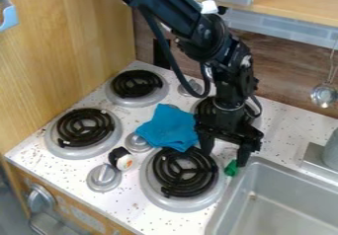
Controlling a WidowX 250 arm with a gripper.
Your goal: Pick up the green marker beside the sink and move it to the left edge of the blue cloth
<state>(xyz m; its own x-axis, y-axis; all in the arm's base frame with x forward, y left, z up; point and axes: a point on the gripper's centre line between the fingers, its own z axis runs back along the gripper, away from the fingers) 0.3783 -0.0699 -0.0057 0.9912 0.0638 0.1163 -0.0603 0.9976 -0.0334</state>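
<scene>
1. We see the black gripper (224, 159) low over the white stove top (141, 209), with its jaws spread wide
2. We spot a small green thing (231, 168) at 5 o'clock from the gripper's middle, right by one jaw's tip
3. We find a blue cloth (166, 128) at 10 o'clock, a black curly burner (186, 173) at 8 o'clock, and the gray sink (290, 173) at 4 o'clock

Can pass over the countertop (290, 125) near its back edge, right of the gripper (225, 155), or above the sink (316, 189). Between burners, would meet the blue cloth (165, 128); nearer the front edge, the black-and-white object (121, 159) and a knob (104, 177); beside the sink, the green object (231, 169).
</scene>
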